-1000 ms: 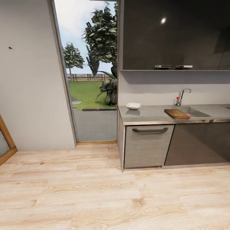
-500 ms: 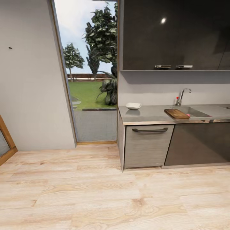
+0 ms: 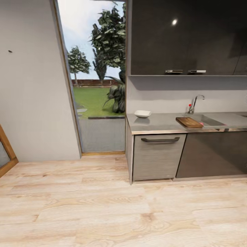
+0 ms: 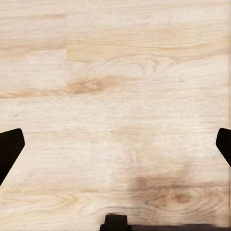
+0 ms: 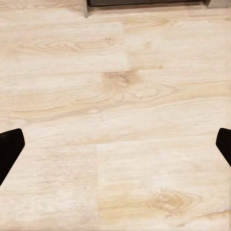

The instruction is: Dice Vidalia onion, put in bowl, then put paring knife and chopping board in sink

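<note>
The left gripper (image 4: 115, 144) and right gripper (image 5: 115, 144) hung spread wide and empty over the wooden floor (image 3: 103, 206). Far off, the bowl (image 3: 142, 114), board (image 3: 189, 122) and sink (image 3: 209, 120) sat along the countertop (image 3: 157, 122).

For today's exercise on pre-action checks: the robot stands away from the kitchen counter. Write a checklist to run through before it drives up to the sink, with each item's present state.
1. Floor path to the counter free: ok; bare wooden floor lies ahead.
2. Left gripper empty and open: ok; fingertips far apart over floor.
3. Right gripper empty and open: ok; same.
4. Chopping board in place: ok; flat on the countertop, beside the sink.
5. Bowl ready: ok; on the countertop near its left end, apart from the board.
6. Onion in the sink, knife located: cannot tell; too small and far to make out.
</note>
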`<state>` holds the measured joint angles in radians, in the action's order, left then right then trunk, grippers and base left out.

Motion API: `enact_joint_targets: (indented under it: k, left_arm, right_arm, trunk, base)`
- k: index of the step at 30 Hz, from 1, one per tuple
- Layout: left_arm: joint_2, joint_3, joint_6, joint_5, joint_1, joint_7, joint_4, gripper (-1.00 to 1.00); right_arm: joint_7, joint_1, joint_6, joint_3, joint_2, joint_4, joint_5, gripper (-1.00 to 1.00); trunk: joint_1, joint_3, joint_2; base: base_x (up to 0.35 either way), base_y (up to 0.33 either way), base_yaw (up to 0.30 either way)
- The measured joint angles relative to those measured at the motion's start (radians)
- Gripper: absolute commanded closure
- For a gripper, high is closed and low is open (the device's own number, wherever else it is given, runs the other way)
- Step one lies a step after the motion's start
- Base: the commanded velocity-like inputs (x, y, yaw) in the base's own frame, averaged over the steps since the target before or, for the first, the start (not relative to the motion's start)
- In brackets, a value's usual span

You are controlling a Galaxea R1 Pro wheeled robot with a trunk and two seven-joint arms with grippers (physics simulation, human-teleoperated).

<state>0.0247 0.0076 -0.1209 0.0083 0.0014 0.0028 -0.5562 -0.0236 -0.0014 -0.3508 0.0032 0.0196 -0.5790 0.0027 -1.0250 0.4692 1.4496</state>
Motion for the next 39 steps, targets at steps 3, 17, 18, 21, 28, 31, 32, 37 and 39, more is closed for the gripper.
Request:
enact_joint_targets:
  k: [3, 17, 18, 21, 28, 31, 32, 37, 39]
  left_arm:
    - [0.000, 0.000, -0.001, 0.000, 0.000, 0.000, 0.001, -1.00]
    - [-0.002, -0.001, -0.002, 0.000, 0.000, 0.000, 0.002, -1.00]
    - [-0.002, -0.001, -0.002, 0.000, 0.000, 0.000, 0.002, -1.00]
    - [-0.002, -0.001, -0.002, 0.000, 0.000, 0.000, 0.002, -1.00]
    - [-0.002, 0.001, -0.002, 0.000, 0.000, 0.000, 0.010, -1.00]
    - [-0.002, 0.001, -0.003, 0.000, 0.000, 0.000, 0.015, -1.00]
    - [-0.002, 0.001, -0.003, 0.000, 0.000, 0.000, 0.016, -1.00]
    - [-0.002, 0.001, -0.002, 0.000, 0.000, 0.000, 0.018, -1.00]
    - [-0.002, 0.001, -0.003, 0.000, 0.000, 0.000, 0.017, -1.00]
  right_arm:
    - [0.000, 0.000, -0.003, 0.001, 0.000, 0.008, 0.000, -1.00]
    - [0.000, 0.000, -0.003, 0.001, 0.002, 0.012, -0.001, -1.00]
    - [0.000, 0.000, -0.003, 0.001, 0.002, 0.013, -0.001, -1.00]
    - [0.000, 0.000, -0.003, 0.001, 0.002, 0.013, -0.001, -1.00]
    - [0.000, 0.000, -0.002, 0.001, 0.002, 0.013, -0.001, -1.00]
    - [0.000, 0.000, -0.001, 0.001, 0.002, 0.013, -0.001, -1.00]
    - [0.000, 0.000, -0.001, 0.000, 0.002, 0.013, -0.001, -1.00]
    - [0.000, 0.000, -0.002, 0.001, 0.002, 0.013, -0.001, -1.00]
    - [0.000, 0.000, -0.003, 0.001, 0.002, 0.013, -0.001, -1.00]
  trunk:
    - [0.000, 0.000, 0.000]
    - [0.000, 0.000, 0.000]
    - [0.000, 0.000, 0.000]
    - [0.000, 0.000, 0.000]
    - [0.000, 0.000, 0.000]
    - [0.000, 0.000, 0.000]
    - [0.000, 0.000, 0.000]
    - [0.000, 0.000, 0.000]
    - [0.000, 0.000, 0.000]
  base:
    - [0.000, -0.275, 0.000]
    - [0.000, -0.315, 0.000]
    - [0.000, -0.318, 0.000]
    - [0.000, -0.318, 0.000]
    - [0.000, -0.318, 0.029]
    - [0.032, -0.318, 0.108]
    - [0.070, -0.318, 0.103]
    - [0.095, -0.318, 0.028]
    - [0.111, -0.317, 0.006]
